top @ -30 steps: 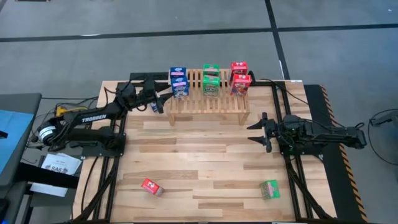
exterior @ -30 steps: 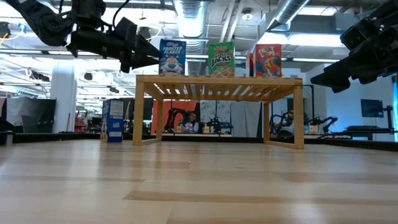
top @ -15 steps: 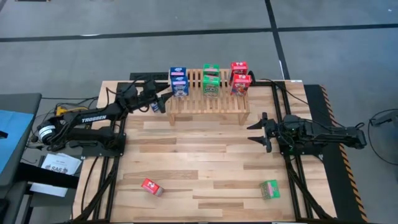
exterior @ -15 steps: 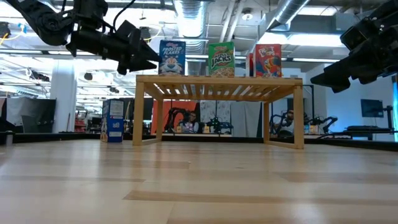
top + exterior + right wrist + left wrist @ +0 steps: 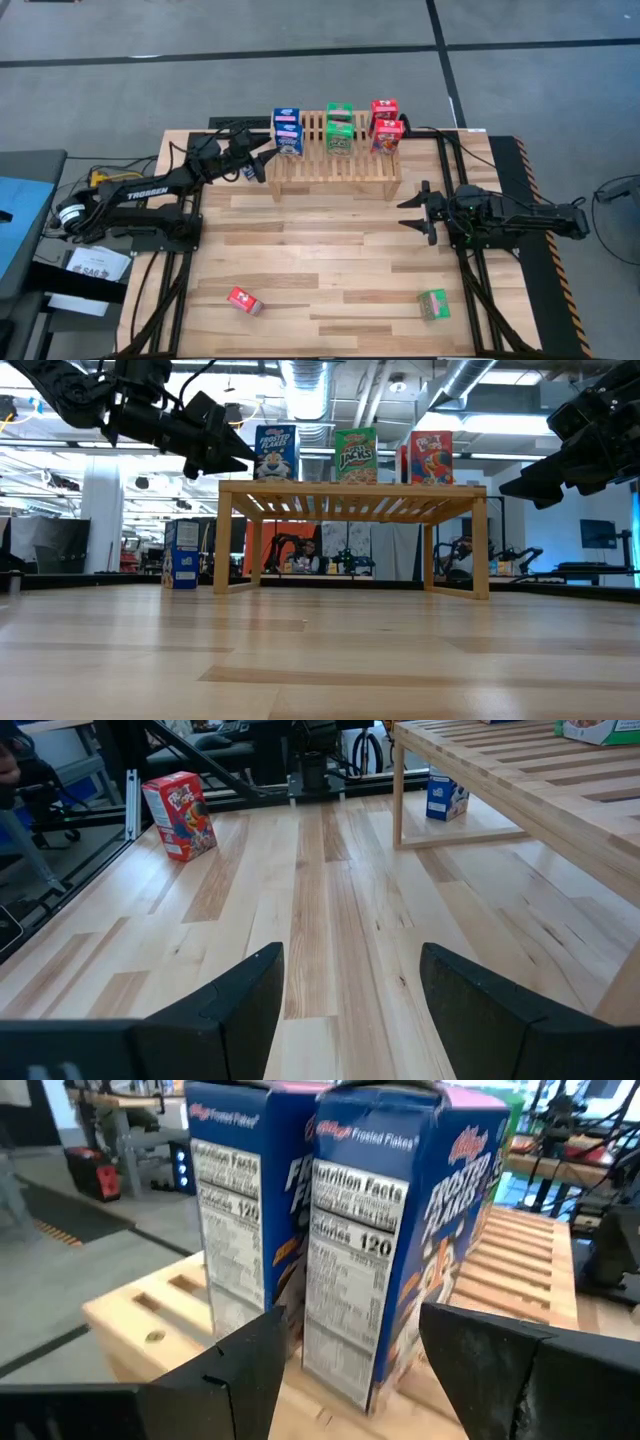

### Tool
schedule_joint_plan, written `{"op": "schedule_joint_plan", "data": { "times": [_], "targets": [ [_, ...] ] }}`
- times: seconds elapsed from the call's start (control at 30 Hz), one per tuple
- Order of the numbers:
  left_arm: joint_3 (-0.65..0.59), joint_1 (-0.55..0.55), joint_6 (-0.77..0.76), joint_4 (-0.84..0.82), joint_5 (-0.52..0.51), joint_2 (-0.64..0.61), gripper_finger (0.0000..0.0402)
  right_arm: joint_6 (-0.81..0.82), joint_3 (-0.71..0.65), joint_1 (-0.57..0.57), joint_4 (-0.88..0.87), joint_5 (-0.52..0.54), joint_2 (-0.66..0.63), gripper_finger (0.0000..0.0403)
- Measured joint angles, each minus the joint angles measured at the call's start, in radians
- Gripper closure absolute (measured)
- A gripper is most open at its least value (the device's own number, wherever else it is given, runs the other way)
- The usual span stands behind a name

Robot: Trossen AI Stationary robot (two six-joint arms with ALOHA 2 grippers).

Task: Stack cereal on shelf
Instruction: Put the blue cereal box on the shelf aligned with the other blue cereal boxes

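Cardboard is what matters here: the cereal boxes look light, hollow and thin-walled, so by my judgement they would dent under a hard squeeze and tip easily on the slats. The best hold is likely across the two narrow sides, near mid-height, with the printed front left free.

Six boxes stand upright on the rack [image 5: 335, 160]: two blue boxes [image 5: 288, 132] at its left end, two green boxes [image 5: 339, 127] in the middle, two red boxes [image 5: 385, 127] at its right end, each pair set one behind the other. A third blue box [image 5: 181, 554] stands on the table just beside the rack's left leg. A red box [image 5: 242, 300] and a green box [image 5: 433, 304] lie on the table [image 5: 330, 250] well in front of the rack, well apart from each other.

The left gripper [image 5: 266, 158] hovers at the rack's left end, fingers parted and empty; its wrist view shows the fingers [image 5: 240, 1370] spread to either side of the nearer blue box on top [image 5: 395, 1230], without touching it. The right gripper [image 5: 412, 212] waits in front of the rack's right end, above the table, fingers spread and holding nothing.

Three boxes are not yet on the rack.
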Motion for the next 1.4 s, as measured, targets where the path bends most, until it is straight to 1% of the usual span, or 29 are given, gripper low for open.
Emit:
{"op": "schedule_joint_plan", "data": {
  "times": [0.17, 0.27, 0.37, 0.5, 0.67, 0.7, 0.77, 0.87, 0.97, 1.03, 1.2, 1.4],
  "targets": [
    [0.0, -0.051, 0.0, -0.151, -0.066, -0.105, 0.0184, 0.0, 0.0, 0.0, 0.0, 0.0, 0.0, 0.0142],
    [0.0, -0.101, 0.001, -0.255, -0.139, -0.181, 0.0184, 0.0, 0.0, 0.0, 0.0, 0.0, 0.0, 0.0142],
    [0.0, -0.15, 0.034, -0.348, -0.221, -0.259, 0.0184, 0.0, 0.0, 0.0, 0.0, 0.0, 0.0, 0.0142],
    [0.0, -0.196, 0.076, -0.423, -0.301, -0.336, 0.0184, 0.0, 0.0, 0.0, 0.0, 0.0, 0.0, 0.0142],
    [0.0, -0.204, 0.076, -0.467, -0.386, -0.373, 0.0184, 0.0, 0.0, 0.0, 0.0, 0.0, 0.0, 0.0142],
    [0.006, -0.198, 0.088, -0.486, -0.408, -0.378, 0.0184, 0.0, 0.0, 0.0, 0.0, 0.0, 0.0, 0.0142],
    [0.025, -0.184, 0.171, -0.527, -0.442, -0.387, 0.0184, 0.0, 0.0, 0.0, 0.0, 0.0, 0.0, 0.0142],
    [0.054, -0.167, 0.383, -0.541, -0.438, -0.385, 0.0184, 0.0, 0.0, 0.0, 0.0, 0.0, 0.0, 0.0142],
    [0.079, -0.149, 0.601, -0.54, -0.406, -0.38, 0.0184, 0.0, 0.0, 0.0, 0.0, 0.0, 0.0, 0.0142],
    [0.094, -0.131, 0.707, -0.535, -0.386, -0.381, 0.0184, 0.0, 0.0, 0.0, 0.0, 0.0, 0.0, 0.0142],
    [0.113, -0.067, 0.823, -0.56, -0.35, -0.381, 0.0184, 0.0, 0.0, 0.0, 0.0, 0.0, 0.0, 0.0142],
    [0.12, 0.019, 0.849, -0.673, -0.248, -0.38, 0.0184, 0.0, 0.0, 0.0, 0.0, 0.0, 0.0, 0.0142]
  ]
}}
